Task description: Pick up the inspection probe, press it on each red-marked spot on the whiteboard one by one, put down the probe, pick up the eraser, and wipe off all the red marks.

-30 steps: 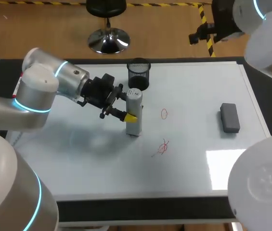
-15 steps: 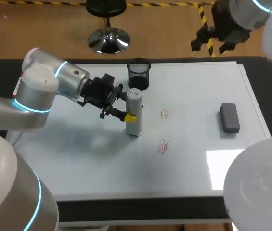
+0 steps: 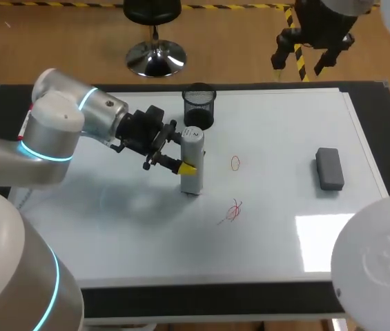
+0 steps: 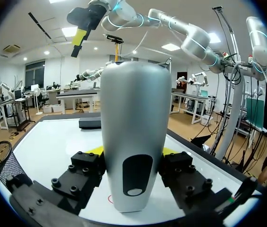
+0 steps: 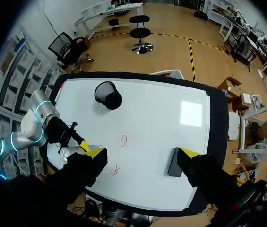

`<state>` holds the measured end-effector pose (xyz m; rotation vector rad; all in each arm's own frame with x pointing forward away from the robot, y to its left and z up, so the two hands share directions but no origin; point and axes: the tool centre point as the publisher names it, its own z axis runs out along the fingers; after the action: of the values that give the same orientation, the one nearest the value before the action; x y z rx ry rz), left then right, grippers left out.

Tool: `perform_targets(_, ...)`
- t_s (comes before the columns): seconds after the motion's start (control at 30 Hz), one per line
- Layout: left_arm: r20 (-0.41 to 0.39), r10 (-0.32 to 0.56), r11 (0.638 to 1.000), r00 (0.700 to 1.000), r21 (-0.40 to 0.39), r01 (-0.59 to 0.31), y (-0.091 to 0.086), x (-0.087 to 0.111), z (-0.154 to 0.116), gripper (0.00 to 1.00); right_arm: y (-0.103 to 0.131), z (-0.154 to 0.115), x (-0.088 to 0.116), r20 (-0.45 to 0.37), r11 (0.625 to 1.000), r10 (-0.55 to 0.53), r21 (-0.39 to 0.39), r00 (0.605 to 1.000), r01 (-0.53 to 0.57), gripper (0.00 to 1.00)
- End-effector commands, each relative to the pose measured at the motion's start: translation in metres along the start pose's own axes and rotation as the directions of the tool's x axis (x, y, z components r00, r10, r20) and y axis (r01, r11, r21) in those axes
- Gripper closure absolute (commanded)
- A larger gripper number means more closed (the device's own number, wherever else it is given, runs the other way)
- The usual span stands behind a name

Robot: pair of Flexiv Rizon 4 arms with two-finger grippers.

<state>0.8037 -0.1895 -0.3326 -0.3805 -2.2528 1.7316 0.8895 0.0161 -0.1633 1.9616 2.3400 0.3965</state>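
Observation:
The inspection probe (image 3: 194, 148), a pale grey cylinder, stands upright on the whiteboard (image 3: 284, 124). My left gripper (image 3: 190, 164) is shut on it from both sides; in the left wrist view the probe (image 4: 133, 118) fills the space between the fingers of the left gripper (image 4: 133, 152). To its right lie a red oval mark (image 3: 235, 163) and a red scribble (image 3: 234, 211). The grey eraser (image 3: 329, 168) lies near the right edge. My right gripper (image 3: 298, 62) hangs open, high over the far edge; in the right wrist view this right gripper (image 5: 142, 152) has nothing between its fingers.
A black mesh cup (image 3: 198, 105) stands just behind the probe. From the right wrist view the cup (image 5: 107, 94), the oval mark (image 5: 123, 140), the scribble (image 5: 114, 170) and the eraser (image 5: 175, 163) lie far below.
My right arm has swung over the far edge, and its gripper now shows with both fingers pointing down. The left arm and the probe have kept still.

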Motion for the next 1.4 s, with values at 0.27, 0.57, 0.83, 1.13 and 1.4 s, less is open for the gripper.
perform_targets(0.27, -0.004, 0.000, 1.000, 1.000, 0.004, 0.000, 0.010, -0.001, 0.003, 1.00, -0.015, -0.007, -0.004, 0.074, 0.996, 0.065, 0.063, 0.995, -0.070, 0.00)
perform_targets(0.57, -0.004, 0.000, 1.000, 1.000, 0.004, 0.000, 0.010, -0.001, 0.003, 1.00, -0.056, -0.015, -0.004, 0.155, 0.985, 0.157, 0.043, 0.975, -0.166, 0.00)
perform_targets(0.83, -0.004, 0.000, 1.000, 1.000, 0.004, 0.000, 0.010, -0.001, 0.003, 1.00, -0.083, -0.015, -0.016, 0.166, 0.980, 0.186, 0.035, 0.968, -0.194, 0.00)
perform_targets(1.13, -0.004, 0.000, 1.000, 1.000, 0.004, 0.000, 0.010, -0.001, 0.003, 1.00, -0.101, -0.010, -0.040, 0.157, 0.974, 0.214, 0.042, 0.964, -0.223, 0.00)
perform_targets(1.4, -0.004, 0.000, 1.000, 1.000, 0.004, 0.000, 0.010, -0.001, 0.003, 1.00, -0.110, 0.002, -0.055, 0.146, 0.971, 0.226, 0.043, 0.963, -0.234, 0.00)
